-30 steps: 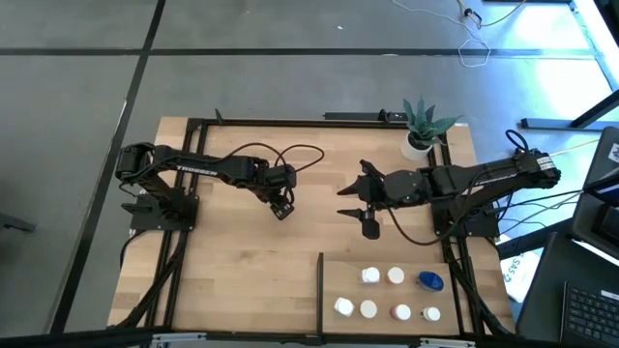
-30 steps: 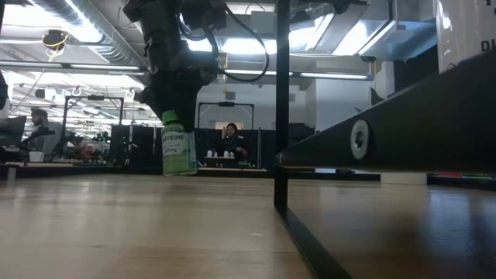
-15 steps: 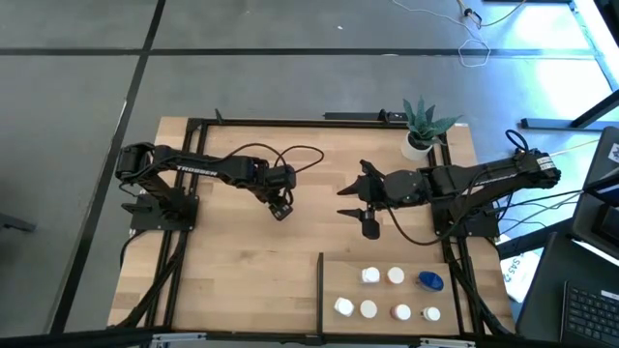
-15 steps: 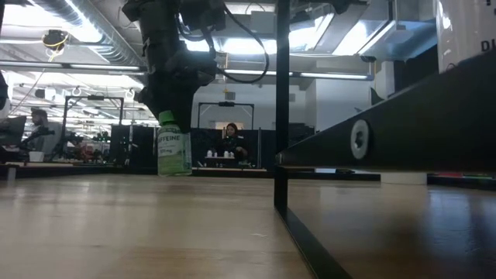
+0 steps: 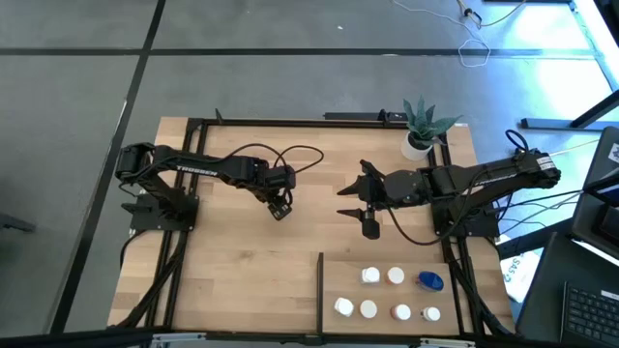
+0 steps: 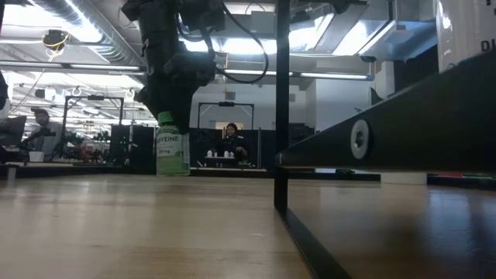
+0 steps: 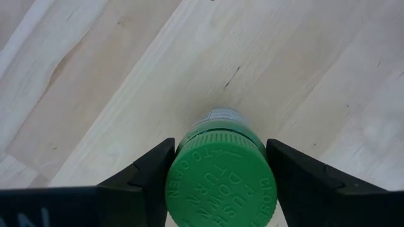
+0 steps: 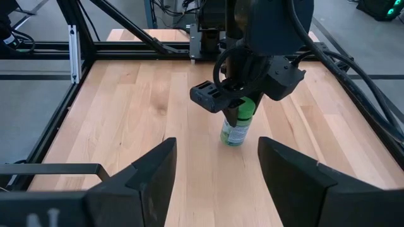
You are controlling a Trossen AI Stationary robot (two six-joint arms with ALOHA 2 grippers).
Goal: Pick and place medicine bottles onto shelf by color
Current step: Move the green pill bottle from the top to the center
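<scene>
i am holding my left gripper point(image 7: 218, 183) around the green-capped bottle point(image 7: 219, 183), one finger point(image 7: 142, 173) on each side of the cap, pressing against it. my wrist view is looking straight down on the cap, so it is giving only the raised lettering and the bare planks underneath; whether the base is touching the table point(image 5: 242, 271) it is not telling me. the low view is giving the side instead: the bottle point(image 6: 172, 147) is hanging tilted, long axis a little off vertical, cap up under my left gripper point(image 6: 167, 97), its base a little above the wood. the right wrist view is showing it point(image 8: 238, 126) leaning too, out over the open boards. from above, my left gripper point(image 5: 280, 206) is covering it near the middle of the table, well apart from the shelf point(image 5: 387, 266), where the other bottles are standing with their caps up. my right gripper point(image 5: 360, 206) is hovering nearby with its fingers point(image 8: 151, 170) spread apart, empty.
</scene>
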